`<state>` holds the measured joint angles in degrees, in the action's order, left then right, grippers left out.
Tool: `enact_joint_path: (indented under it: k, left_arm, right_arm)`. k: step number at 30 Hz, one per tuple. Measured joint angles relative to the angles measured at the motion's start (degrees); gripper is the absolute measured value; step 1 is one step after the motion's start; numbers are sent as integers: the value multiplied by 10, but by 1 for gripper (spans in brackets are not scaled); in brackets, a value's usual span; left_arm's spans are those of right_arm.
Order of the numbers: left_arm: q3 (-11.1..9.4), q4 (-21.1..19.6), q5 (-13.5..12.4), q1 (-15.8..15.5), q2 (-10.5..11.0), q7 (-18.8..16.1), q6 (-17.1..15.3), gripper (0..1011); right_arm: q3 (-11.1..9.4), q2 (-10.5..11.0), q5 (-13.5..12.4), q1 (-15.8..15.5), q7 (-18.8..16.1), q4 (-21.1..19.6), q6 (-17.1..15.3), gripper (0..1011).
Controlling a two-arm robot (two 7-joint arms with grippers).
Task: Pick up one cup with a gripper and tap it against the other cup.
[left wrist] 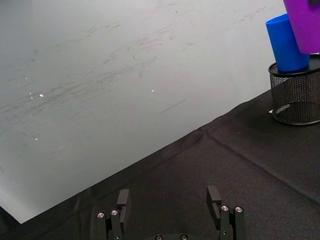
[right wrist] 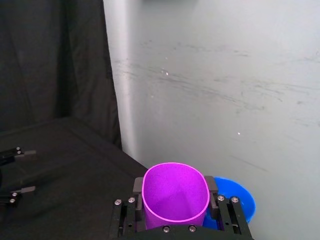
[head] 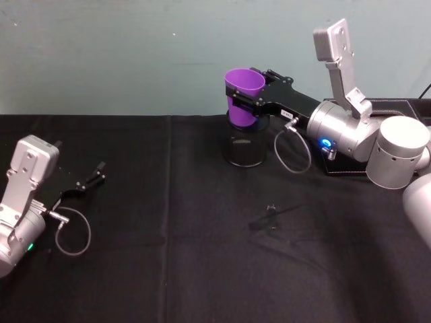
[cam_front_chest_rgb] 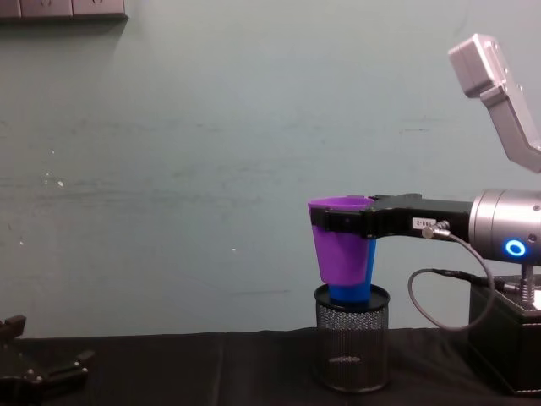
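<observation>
My right gripper is shut on the purple cup just below its rim and holds it upright in the air, over the near side of a black mesh holder. The blue cup stands on top of that holder. In the chest view the purple cup hangs in front of the blue one and overlaps it. In the left wrist view the purple cup sits close against the top of the blue cup; whether they touch I cannot tell. My left gripper is held open above the table at the far left.
A black cloth covers the table, with a pale wall right behind the holder. A black case lies under my right arm at the back right. A small dark object lies near the table's middle.
</observation>
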<state>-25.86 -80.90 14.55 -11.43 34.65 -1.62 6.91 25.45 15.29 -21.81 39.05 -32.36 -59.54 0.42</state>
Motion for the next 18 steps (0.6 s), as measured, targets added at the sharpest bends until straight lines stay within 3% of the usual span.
enact_joint_path:
  k: [11,14,17,18]
  left_arm:
    - [0,0,0,0,0,0,0,1000]
    - [0,0,0,0,0,0,0,1000]
    - [0,0,0,0,0,0,0,1000]
    - [0,0,0,0,0,0,0,1000]
  right_arm:
    - [1,25,-7,-56,19,-96,-28,724]
    - [-1,36,-9,-84,30,-130,-33,724]
    - [-8,54,-7,-130,54,-180,-34,724]
    - [-8,54,-7,-130,54,-180,-34,724]
